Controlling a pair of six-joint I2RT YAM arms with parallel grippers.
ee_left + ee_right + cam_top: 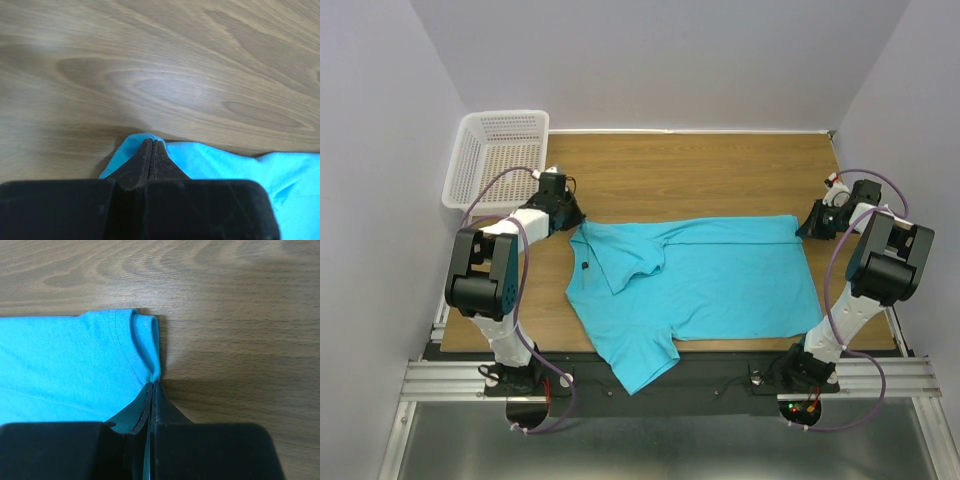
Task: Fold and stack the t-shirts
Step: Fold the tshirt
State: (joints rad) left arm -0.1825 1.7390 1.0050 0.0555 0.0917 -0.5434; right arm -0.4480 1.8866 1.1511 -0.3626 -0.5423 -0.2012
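The turquoise t-shirt [720, 285] lies partly folded on the wooden surface [700, 170], just right of the white mesh basket [495, 155]. The left fingers [145, 161] are closed, pinching the shirt's edge nearest the basket. The right fingers [165, 412] are clamped on the hem corner farthest from it.

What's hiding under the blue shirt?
Only the wooden table shows around the blue shirt. The shirt lies partly folded on it. Whatever might be beneath the cloth is covered, so I cannot tell.
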